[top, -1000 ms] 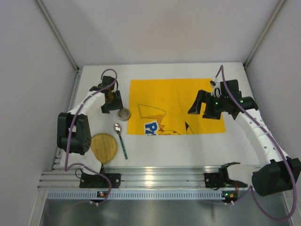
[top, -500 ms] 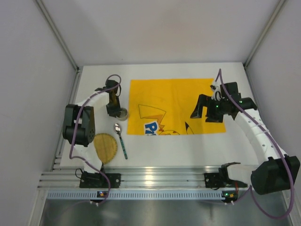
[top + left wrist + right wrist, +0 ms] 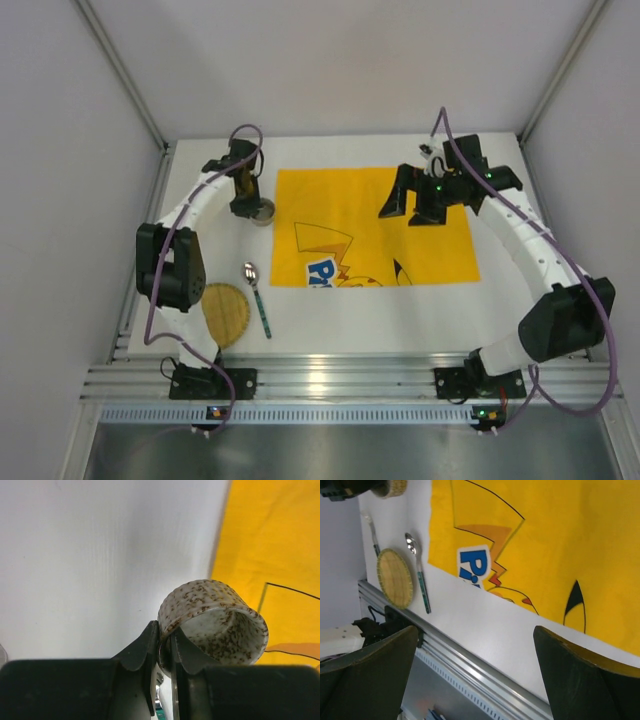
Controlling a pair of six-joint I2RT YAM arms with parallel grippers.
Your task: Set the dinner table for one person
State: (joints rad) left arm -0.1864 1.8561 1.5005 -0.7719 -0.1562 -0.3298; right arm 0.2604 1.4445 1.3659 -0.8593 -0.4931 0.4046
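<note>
At the left jaws: a narrow pinch on the wall of a speckled ceramic cup (image 3: 212, 617), one finger inside the rim, the other outside. Under and around the cup, bare white bench (image 3: 75, 555); just to the cup's right, the edge of a yellow cloth placemat (image 3: 370, 200) with a blue-and-black print. Cup lifted or resting on the bench: cannot tell. Nearer the arm bases and well apart from the cup, a spoon with a teal handle (image 3: 256, 295) and, just beside it, a round woven coaster (image 3: 226, 312), both flat on the bench left of the placemat. At the right jaws: a wide spread, nothing between, hanging over the far right part of the placemat. Along the bench's near edge, an aluminium rail (image 3: 320, 378).
</note>
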